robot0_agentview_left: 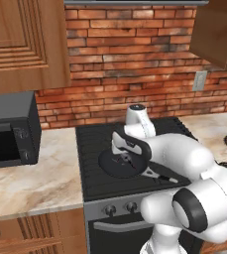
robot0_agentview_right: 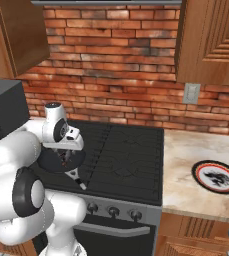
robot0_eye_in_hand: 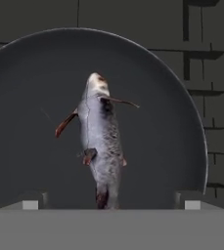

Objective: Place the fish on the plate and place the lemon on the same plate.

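Fish [robot0_eye_in_hand: 100,141] lies in the black frying pan [robot0_eye_in_hand: 30,122] on the stove [robot0_agentview_left: 92,139], front-left burner; seen through the hand view it sits centred, lengthwise, between the two fingers [robot0_eye_in_hand: 30,204], which stand apart and clear of it. Gripper [robot0_agentview_left: 126,159] hovers over the pan. Plate [robot0_agentview_right: 216,176] waits on the worktop [robot0_agentview_right: 186,150] right of the stove, well apart. Lemon not located. Judgement: approach to grasp. Risks: the slim body is slippery, so closing off-centre could squirt it sideways; descending too low would strike the pan floor; a weak grip could drop it over the burners during the long carry.
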